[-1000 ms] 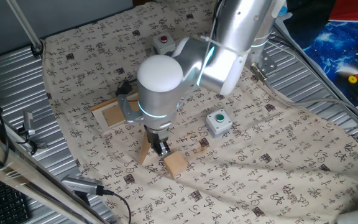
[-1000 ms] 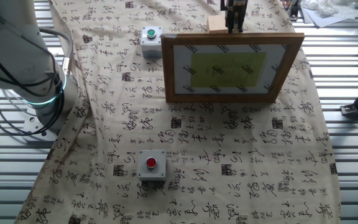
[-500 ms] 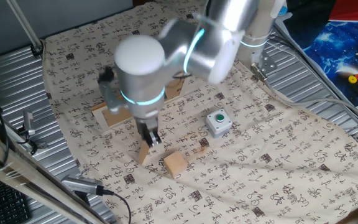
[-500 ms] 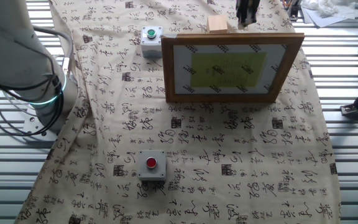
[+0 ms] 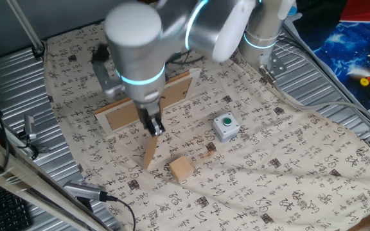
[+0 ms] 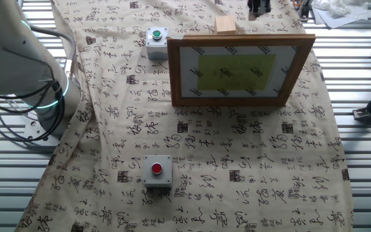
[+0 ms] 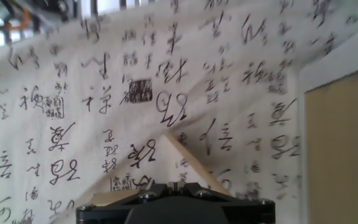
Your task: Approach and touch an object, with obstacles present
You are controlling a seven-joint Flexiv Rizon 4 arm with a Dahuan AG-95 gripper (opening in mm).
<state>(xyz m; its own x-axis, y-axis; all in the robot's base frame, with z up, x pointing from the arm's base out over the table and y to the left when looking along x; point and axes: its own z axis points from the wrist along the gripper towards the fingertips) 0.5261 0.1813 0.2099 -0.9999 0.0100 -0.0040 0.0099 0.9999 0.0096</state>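
Observation:
The small plain wood cube [image 5: 181, 169] lies on the patterned cloth, clear of the arm; in the other fixed view it [image 6: 225, 25] shows just behind the picture frame's top edge. My gripper [image 5: 154, 126] hangs above the cloth, up and to the left of the cube and not touching it, over the frame's prop leg [image 5: 150, 154]. In the other fixed view the gripper [image 6: 258, 8] is to the right of the cube. In the hand view the jaws [image 7: 174, 185] stand together with nothing between them. The cube is partly in the hand view.
The flat wood frame back [image 5: 133, 108] lies under the arm; its front [image 6: 240, 71] faces the other camera. A grey box with a green button [image 5: 225, 126] stands right of the cube, and a grey box with a red button [image 6: 157, 170] sits nearer the other camera. The prop leg [image 7: 188, 163] and frame back [image 7: 340, 149] show in the hand view.
My gripper has lifted off from right beside the cube and moved away from it, up and toward the frame. The cube and the boxes have not moved.

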